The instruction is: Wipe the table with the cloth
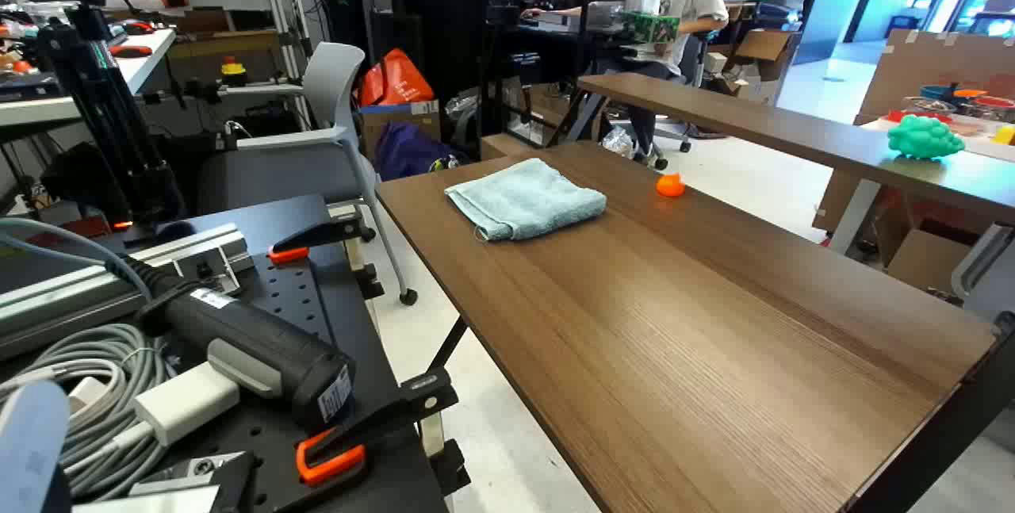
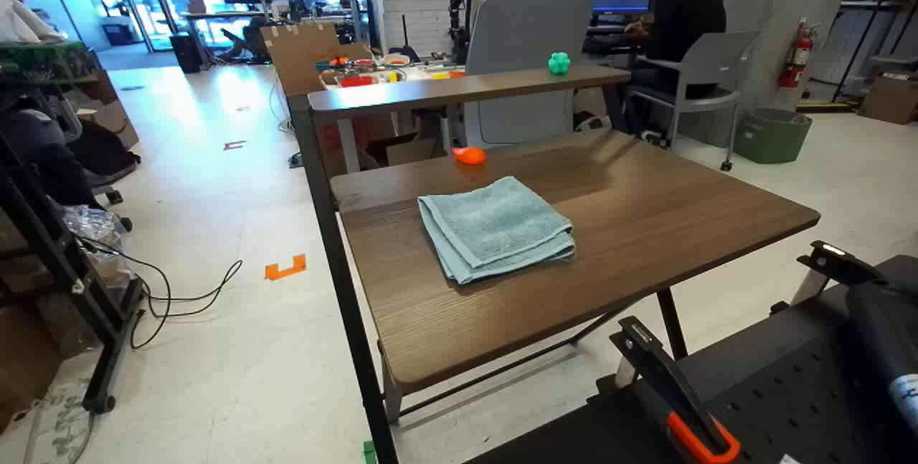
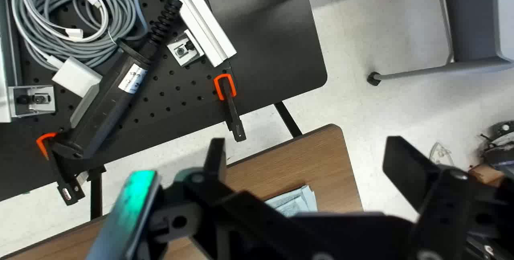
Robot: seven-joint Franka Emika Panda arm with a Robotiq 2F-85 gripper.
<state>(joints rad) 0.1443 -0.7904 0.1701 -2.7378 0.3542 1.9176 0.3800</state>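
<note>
Cloth (image 1: 526, 202) folded on the brown table (image 1: 674, 354)

Laid toward ten o'clock of the table in an exterior view, well clear of the orange object (image 1: 670, 185) at the cloth's three o'clock, perhaps for unhindered grasping. Folded, probably, to offer thick edges for pinching. In the wrist view, gripper (image 3: 310, 161) with fingers (image 3: 405, 171) spread wide, holding nothing, likely to admit a fold; cloth partly hidden, toward five o'clock of centre. Pale blue-grey, soft-looking, layered.
</note>
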